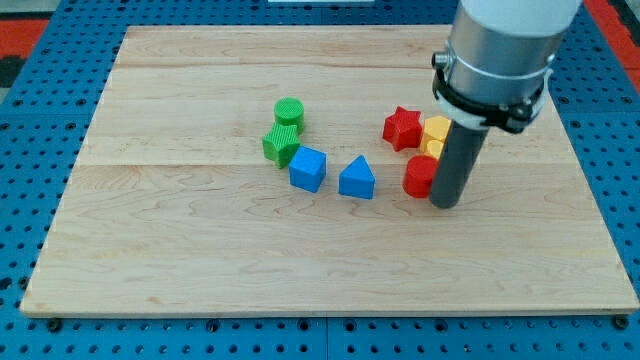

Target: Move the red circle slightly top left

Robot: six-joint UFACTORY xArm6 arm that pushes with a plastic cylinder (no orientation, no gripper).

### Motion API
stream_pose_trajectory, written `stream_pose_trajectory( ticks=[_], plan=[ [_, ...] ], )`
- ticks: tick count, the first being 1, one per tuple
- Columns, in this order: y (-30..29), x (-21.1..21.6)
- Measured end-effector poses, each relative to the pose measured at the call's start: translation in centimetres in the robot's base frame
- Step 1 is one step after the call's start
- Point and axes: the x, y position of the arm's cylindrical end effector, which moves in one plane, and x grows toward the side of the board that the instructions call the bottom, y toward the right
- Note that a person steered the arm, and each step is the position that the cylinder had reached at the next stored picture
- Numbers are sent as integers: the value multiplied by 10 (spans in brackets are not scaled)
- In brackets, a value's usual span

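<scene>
The red circle (419, 177) lies right of the board's middle, partly hidden by my rod. My tip (446, 203) rests on the board right against the circle's lower right side. A red star (402, 128) sits just above the circle. Two yellow blocks (435, 137) lie one in front of the other between the star and my rod, partly hidden by it; their shapes are hard to make out.
A blue triangle (356, 178) and a blue cube (308, 168) lie left of the red circle. A green cylinder (289, 111) and a green star-like block (281, 144) sit further left. The wooden board (200, 260) lies on a blue pegboard.
</scene>
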Motion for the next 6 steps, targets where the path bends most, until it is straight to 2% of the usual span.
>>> stream_pose_trajectory(
  ticks=[1,6],
  plan=[
    [0,-16],
    [8,-13]
  ],
)
